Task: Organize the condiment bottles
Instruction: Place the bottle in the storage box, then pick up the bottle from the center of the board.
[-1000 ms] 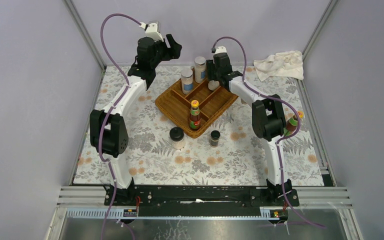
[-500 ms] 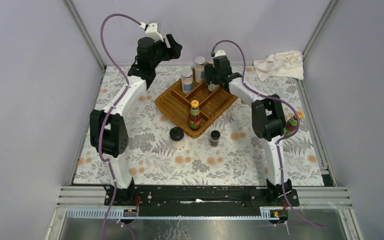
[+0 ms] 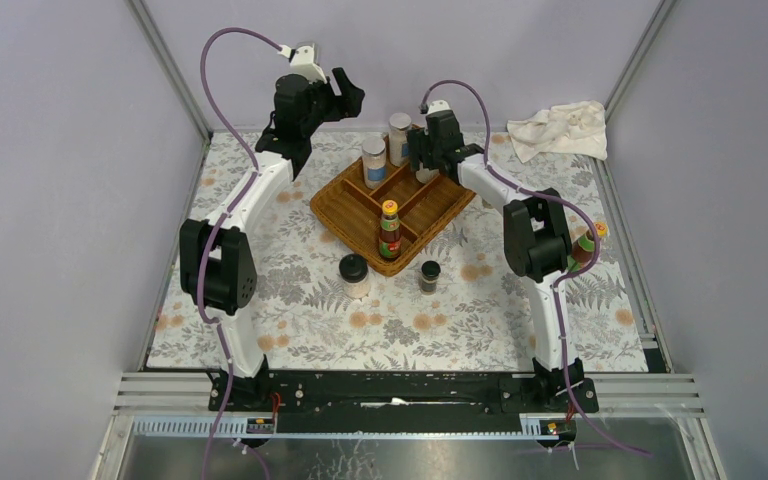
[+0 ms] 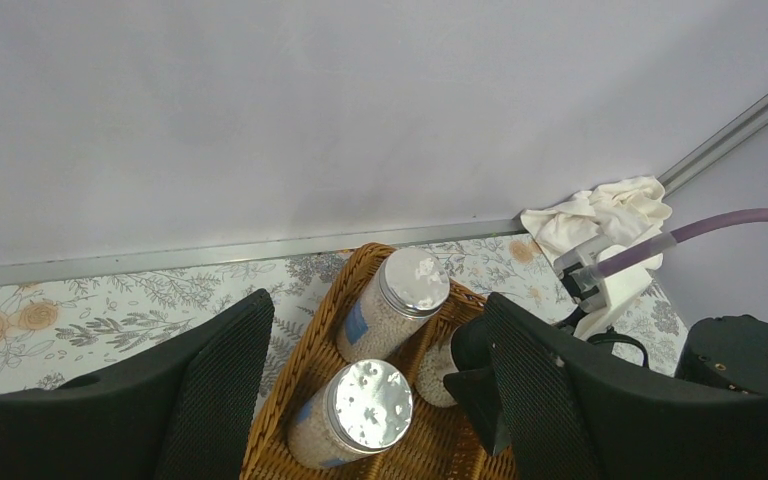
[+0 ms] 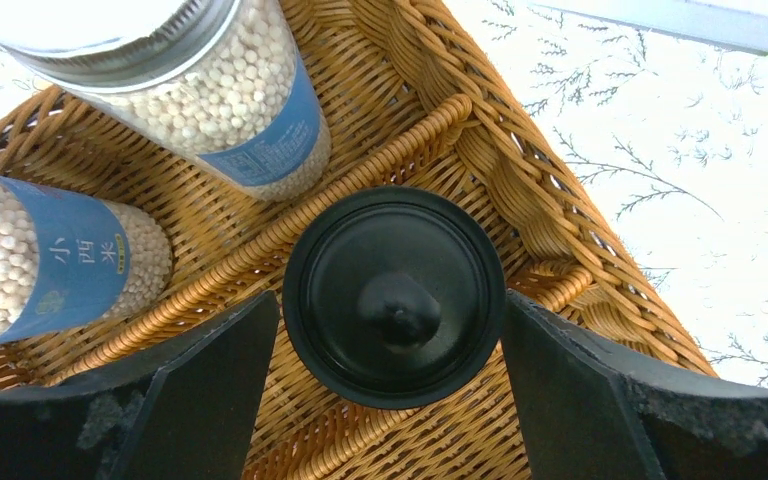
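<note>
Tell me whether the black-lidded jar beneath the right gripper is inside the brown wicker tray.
Inside: woven walls of a wicker tray compartment surround the black-lidded jar.

Top camera sits high behind the arm bases (image 3: 243,385) at 6 o'clock, looking down. Left wrist looks from 11 o'clock across the wicker tray (image 3: 348,212); right wrist peers down close; all share the two shakers (image 3: 374,160)
</note>
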Robot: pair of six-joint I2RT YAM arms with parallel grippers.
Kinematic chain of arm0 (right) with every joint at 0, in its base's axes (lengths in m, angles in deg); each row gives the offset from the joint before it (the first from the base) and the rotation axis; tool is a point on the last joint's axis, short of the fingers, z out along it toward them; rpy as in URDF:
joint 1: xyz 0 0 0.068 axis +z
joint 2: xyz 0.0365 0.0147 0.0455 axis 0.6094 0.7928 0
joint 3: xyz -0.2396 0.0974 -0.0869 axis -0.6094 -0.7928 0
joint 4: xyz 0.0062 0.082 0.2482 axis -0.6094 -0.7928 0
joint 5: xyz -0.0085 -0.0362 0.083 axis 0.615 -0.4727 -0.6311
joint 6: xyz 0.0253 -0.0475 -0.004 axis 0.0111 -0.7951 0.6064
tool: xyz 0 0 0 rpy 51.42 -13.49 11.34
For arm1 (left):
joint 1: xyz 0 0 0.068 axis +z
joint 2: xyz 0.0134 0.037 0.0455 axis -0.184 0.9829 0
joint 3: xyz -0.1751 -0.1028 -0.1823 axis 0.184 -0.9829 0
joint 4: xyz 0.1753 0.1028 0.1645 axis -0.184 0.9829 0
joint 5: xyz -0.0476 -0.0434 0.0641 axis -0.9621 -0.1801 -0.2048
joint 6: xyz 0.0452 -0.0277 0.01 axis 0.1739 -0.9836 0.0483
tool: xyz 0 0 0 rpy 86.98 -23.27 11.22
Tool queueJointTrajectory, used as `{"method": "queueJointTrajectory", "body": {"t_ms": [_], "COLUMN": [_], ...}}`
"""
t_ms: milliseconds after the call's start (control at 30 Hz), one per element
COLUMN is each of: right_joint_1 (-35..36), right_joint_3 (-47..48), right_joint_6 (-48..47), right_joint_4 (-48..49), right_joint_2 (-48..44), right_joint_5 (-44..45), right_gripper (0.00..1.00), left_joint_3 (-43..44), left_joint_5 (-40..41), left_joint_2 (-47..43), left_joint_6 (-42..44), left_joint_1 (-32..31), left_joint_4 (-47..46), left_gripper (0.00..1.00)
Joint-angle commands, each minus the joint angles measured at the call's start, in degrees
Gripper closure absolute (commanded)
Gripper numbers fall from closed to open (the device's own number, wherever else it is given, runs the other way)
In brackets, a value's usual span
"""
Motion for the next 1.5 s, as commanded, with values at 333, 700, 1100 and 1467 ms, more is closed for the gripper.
{"method": "queueJointTrajectory", "body": {"t_ms": [333, 700, 1100, 1467], "right_joint_1": [0.3, 2.2, 12.2, 20.0], "right_joint_3": [4.1, -6.0, -29.8, -39.7], "right_joint_6": [-2.0, -2.0, -2.9, -6.1], "right_joint_4": [-0.2, -0.9, -0.3, -1.8], "right_joint_2": [-8.4, -25.2, -51.0, -62.3], "right_joint_5": [-1.4, -1.0, -0.7, -6.6], "right_gripper": [0.12, 0.12, 0.13, 0.14], "left_joint_3": [1.7, -1.0, -6.7, -9.1], "left_joint_5": [1.6, 6.3, 10.9, 12.8], "left_joint_2": [-0.7, -3.1, -4.8, -8.1], "left_joint_6": [-1.2, -4.6, -9.0, -5.9], "left_joint_1": [0.5, 0.6, 0.5, -0.5], "left_joint_4": [0.9, 0.1, -3.4, -4.4], "left_gripper": [0.18, 0.18, 0.18, 0.18]}}
